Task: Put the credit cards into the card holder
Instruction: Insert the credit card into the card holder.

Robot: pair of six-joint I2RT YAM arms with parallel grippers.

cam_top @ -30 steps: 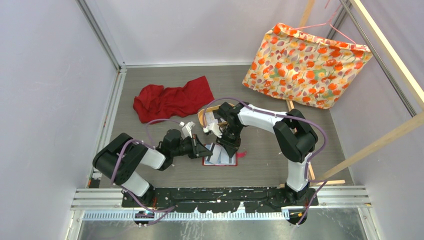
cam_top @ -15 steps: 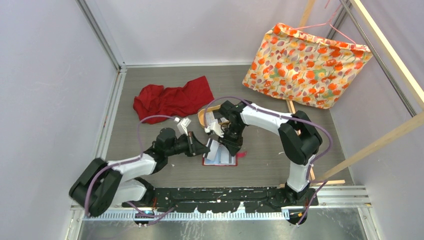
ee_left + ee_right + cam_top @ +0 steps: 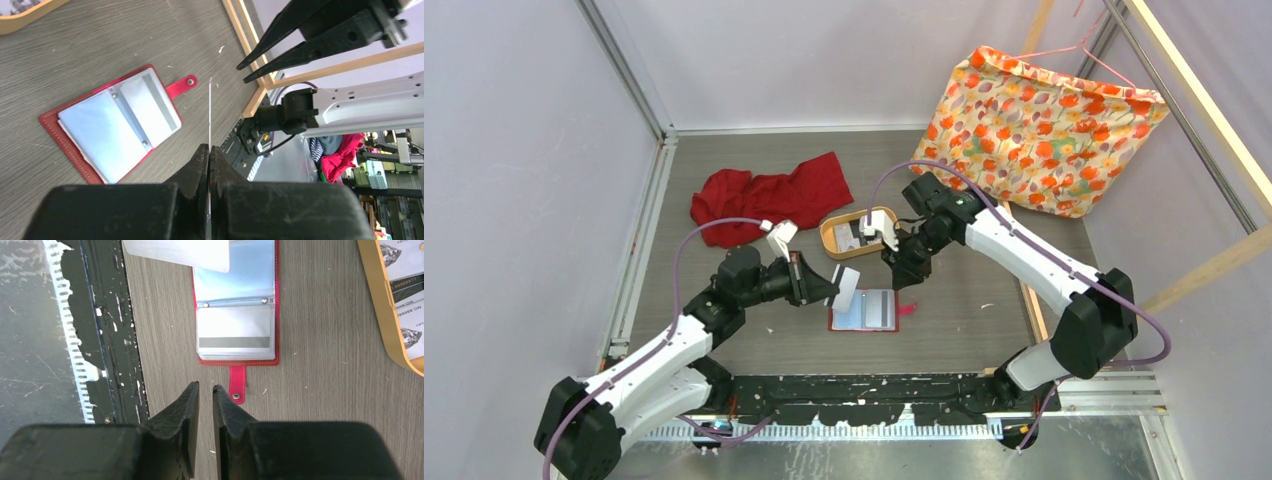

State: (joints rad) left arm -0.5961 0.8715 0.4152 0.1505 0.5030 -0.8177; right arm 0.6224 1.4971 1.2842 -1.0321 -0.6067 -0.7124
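Left jaws pinched shut on one credit card (image 3: 845, 287), poised above open red card holder (image 3: 865, 312) for pocket insertion; right jaws slightly apart, empty, beside wooden tray (image 3: 824, 240).

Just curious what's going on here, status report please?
Left jaws shut on a credit card. Right jaws slightly apart, empty. Card holder open, striped card pocketed. Nothing in the way.

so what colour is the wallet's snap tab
Red snap tab, matching the small red leather folding wallet; clearest in right wrist view.
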